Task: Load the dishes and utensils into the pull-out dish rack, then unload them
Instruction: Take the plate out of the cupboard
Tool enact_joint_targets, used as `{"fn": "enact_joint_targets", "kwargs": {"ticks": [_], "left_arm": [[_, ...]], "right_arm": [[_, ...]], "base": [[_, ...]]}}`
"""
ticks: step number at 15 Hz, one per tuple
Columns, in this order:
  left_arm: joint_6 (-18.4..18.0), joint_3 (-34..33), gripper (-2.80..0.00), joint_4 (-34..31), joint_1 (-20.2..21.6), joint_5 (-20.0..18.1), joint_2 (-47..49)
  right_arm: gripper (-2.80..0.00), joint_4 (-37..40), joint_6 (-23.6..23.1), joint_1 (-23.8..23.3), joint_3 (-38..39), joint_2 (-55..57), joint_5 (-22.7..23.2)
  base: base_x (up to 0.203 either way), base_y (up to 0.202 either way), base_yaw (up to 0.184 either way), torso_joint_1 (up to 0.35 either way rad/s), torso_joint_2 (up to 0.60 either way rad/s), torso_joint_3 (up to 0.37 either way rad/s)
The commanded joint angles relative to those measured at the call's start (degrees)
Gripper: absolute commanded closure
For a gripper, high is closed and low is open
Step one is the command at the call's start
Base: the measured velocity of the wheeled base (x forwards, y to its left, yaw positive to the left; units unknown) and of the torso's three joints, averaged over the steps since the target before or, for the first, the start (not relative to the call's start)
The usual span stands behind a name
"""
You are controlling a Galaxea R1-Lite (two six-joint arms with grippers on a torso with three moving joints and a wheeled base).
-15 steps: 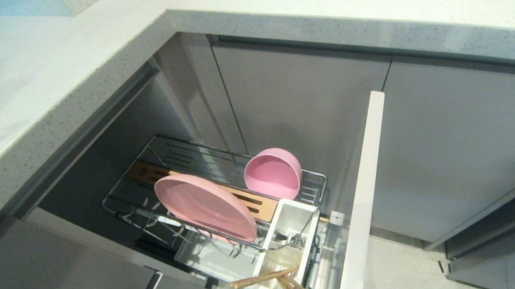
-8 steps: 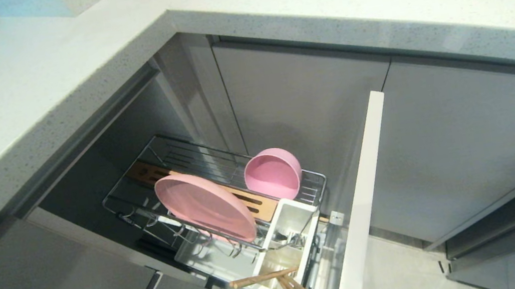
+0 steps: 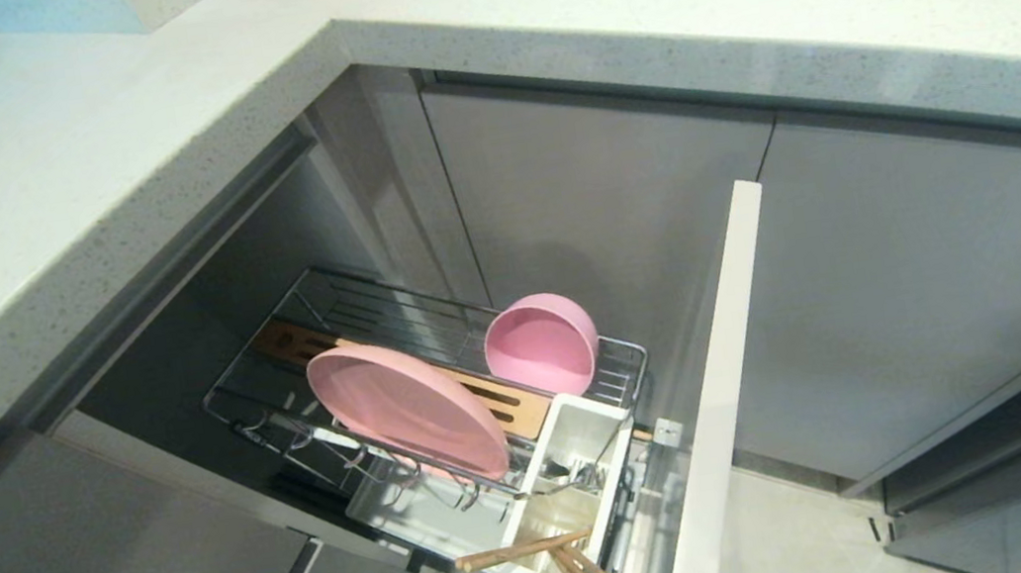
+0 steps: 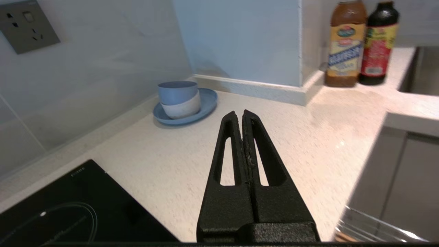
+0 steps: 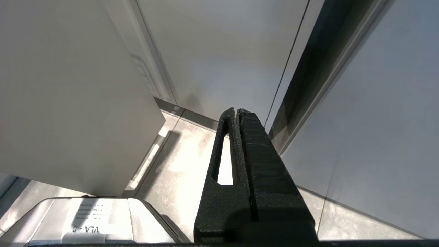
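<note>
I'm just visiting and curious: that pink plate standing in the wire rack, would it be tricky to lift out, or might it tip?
The pink plate leans on edge between the prongs of the rack, so a sideways nudge would probably tip it further. It looks rigid and matte, so likely not very slippery. Its thin rim offers little to pinch, so it might swing once lifted.

pink plate point(image 3: 406, 411) and pink bowl point(image 3: 543, 344) stand in the pulled-out dish rack point(image 3: 313, 304); chopsticks point(image 3: 549, 558) lie in its white caddy point(image 3: 589, 415).

Head looks down — wrists face counter point(image 4: 178, 164), floor point(image 5: 178, 171).
</note>
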State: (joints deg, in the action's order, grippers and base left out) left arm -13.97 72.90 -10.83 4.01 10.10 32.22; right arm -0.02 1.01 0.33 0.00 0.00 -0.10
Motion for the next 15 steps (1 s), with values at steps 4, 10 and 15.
{"fn": "enact_joint_targets", "kwargs": {"ticks": [4,10,15], "left_arm": [[0.0,-8.4,0.0,0.0,-1.1,-5.1,-11.5],[0.1,-22.4,0.0,0.1,-3.1,-8.8,-22.6],[2.1,-32.6,0.0,0.3,-4.2,-13.2,-31.7]], "right_arm": [[0.0,-0.1,0.0,0.0,0.1,0.0,0.0],[0.0,0.0,0.0,0.0,0.1,0.0,0.0],[0.0,0.0,0.0,0.0,0.1,0.0,0.0]], "base": [[0.0,0.0,0.0,0.0,0.0,0.0],[0.0,0.0,0.0,0.0,0.0,0.0],[0.0,0.0,0.0,0.0,0.0,0.0]]}}
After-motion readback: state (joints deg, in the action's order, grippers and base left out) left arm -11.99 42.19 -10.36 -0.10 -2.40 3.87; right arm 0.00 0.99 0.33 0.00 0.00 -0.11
